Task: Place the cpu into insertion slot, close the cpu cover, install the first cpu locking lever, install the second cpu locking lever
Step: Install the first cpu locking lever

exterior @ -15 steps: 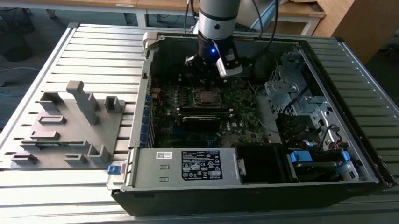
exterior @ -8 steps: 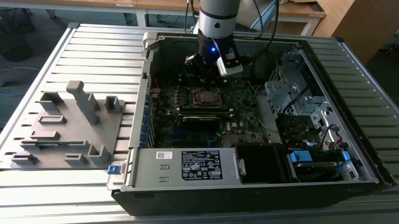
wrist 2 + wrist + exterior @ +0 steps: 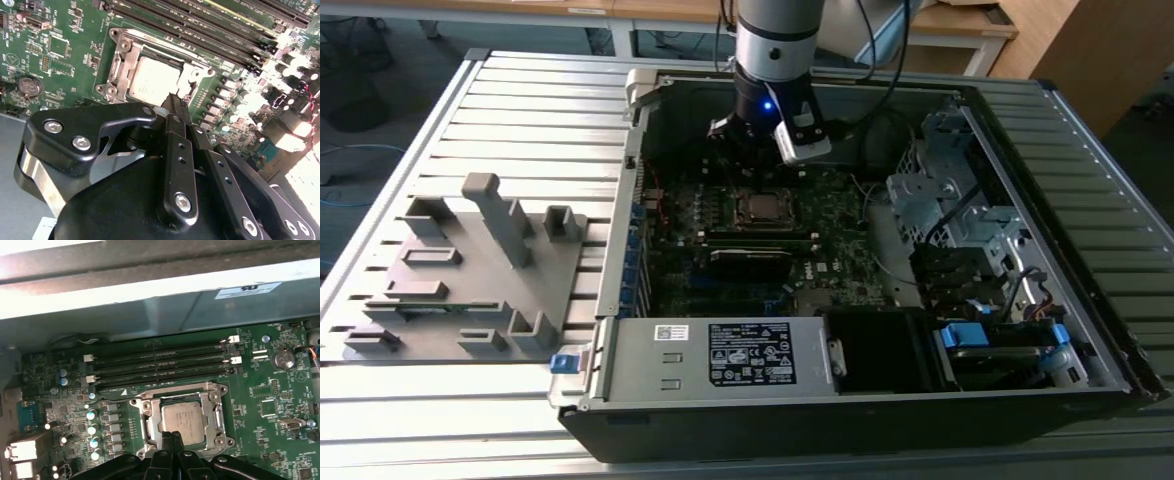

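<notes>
1. gripper: fingers pressed together, nothing visibly pinched betw. them. In both wrist views the tips sit at the socket's edge, just beside the cpu cover.
2. cpu: seated flat in the socket, silver top showing thru the cover's open ctr. The cover looks lowered around it. I can't tell whether either locking lever is latched.
3. Step in hand (my judgement): working a locking lever at the socket edge w/ the closed tips. To do it well I'd:
   - bear on the lever only, keeping off the cpu top and the cover frame;
   - go slow along the lever's swing;
   - check the cover lies flat, so nothing shifts on the contacts.
4. memory slots: long black rows just beyond the socket on the motherboard. They are near enough that I'd allow little sideways sweep.
5. arm: in the exterior view it stands near vertical inside the open computer case, wrist straight, gripper pointing down at the board by the socket.
6. table: slatted metal, carries the case. A grey fixture lies on it at the exterior view's left, well apart from the work.
</notes>
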Tool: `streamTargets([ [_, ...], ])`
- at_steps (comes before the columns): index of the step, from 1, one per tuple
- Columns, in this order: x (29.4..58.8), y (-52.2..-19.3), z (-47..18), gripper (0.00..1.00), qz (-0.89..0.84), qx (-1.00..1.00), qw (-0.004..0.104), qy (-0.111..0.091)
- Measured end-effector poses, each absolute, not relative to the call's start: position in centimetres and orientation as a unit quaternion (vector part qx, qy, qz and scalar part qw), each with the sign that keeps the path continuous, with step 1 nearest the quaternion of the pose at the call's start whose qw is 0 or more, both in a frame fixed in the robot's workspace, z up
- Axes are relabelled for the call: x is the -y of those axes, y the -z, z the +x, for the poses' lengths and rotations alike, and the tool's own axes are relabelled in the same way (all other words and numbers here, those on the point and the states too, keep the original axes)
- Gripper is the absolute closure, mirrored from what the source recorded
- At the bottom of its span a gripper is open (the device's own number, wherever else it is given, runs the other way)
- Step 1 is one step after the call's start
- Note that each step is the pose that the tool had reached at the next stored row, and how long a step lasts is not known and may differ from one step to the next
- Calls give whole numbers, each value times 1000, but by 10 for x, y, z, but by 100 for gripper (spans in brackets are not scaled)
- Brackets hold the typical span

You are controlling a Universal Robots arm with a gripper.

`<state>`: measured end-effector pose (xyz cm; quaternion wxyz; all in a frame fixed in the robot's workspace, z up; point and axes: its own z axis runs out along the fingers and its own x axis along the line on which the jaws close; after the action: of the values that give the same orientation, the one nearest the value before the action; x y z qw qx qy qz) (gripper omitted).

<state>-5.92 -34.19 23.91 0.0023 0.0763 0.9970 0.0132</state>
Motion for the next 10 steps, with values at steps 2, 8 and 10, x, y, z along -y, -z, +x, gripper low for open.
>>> streamTargets([
  [2, 342, -239, -60, 90, 76, -997, 2, -13],
  [8, 342, -242, -60, 90, 76, -997, 2, -13],
  [10, 342, -245, -60, 90, 76, -997, 2, -13],
])
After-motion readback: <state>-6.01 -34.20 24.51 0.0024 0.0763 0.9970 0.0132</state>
